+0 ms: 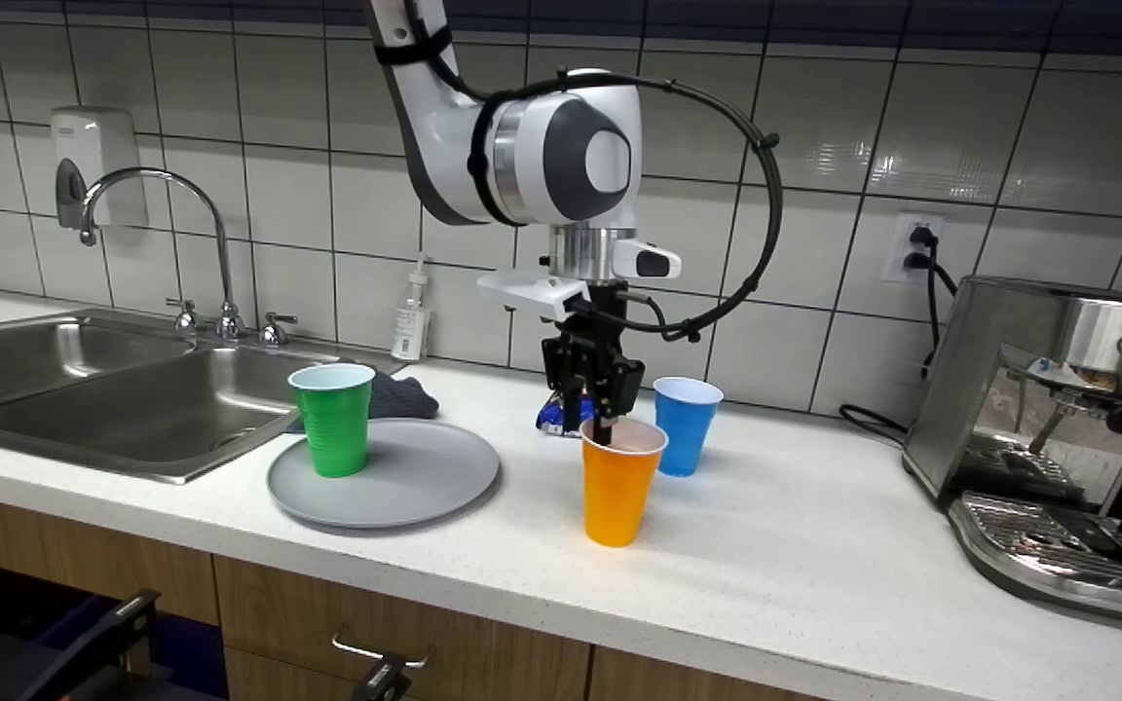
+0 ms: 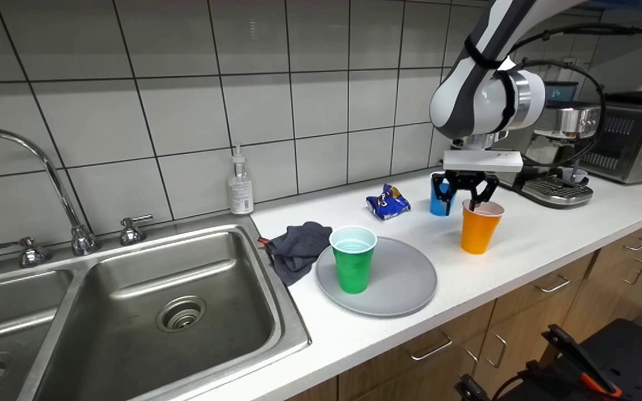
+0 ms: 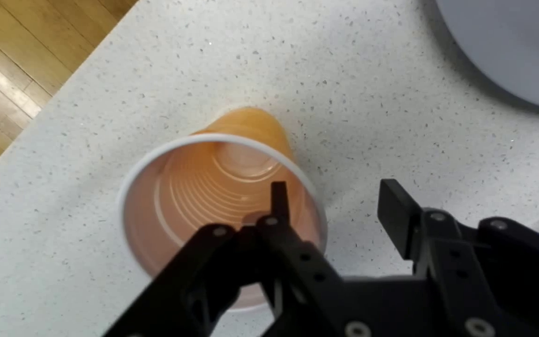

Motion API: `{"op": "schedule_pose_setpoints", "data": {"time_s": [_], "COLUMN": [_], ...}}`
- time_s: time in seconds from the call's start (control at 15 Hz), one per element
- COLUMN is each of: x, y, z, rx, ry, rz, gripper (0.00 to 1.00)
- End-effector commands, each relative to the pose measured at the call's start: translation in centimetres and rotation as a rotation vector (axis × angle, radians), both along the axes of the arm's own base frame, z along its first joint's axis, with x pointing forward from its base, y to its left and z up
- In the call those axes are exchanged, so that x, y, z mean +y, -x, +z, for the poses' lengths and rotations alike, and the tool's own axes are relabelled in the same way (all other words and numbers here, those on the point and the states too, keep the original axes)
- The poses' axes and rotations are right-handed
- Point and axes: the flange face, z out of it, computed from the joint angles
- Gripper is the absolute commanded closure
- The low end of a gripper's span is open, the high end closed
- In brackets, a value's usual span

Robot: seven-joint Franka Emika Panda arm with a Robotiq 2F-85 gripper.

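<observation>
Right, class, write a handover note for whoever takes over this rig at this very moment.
Gripper: open, one finger inside the orange cup, the other outside.
Things: orange cup stands on the counter; green cup stands on the grey plate; blue cup and blue packet nearby.
Done: gripper straddles the orange cup's side.
Left: probably closing on that side; no grip yet.

A kitchen — sink (image 2: 126, 317), espresso machine (image 1: 1038, 389), perhaps an oven (image 2: 630, 142).
</observation>
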Motion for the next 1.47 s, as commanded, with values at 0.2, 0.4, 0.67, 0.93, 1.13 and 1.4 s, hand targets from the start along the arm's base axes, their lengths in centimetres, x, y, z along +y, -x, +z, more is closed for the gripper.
{"op": "schedule_pose_setpoints", "data": {"time_s": [0.2,0.4,0.67,0.93,1.13,1.4], "x": [0.1,0.0,-0.1,0.5,1.4,3.1], "y": [0.3,0.4,0.6,0.9,1.4,2.2], "z": [0.3,0.7,2.1,3.8,4.8,5.4], "rx": [-0.015,-0.018,-0.019,-0.016,-0.007,0.012], "ry": [0.009,0.012,0.022,0.035,0.055,0.080], "rz": [-0.014,-0.015,-0.005,0.029,0.054,0.036], "gripper": [0.98,1.00,0.99,0.99,0.99,0.99]}}
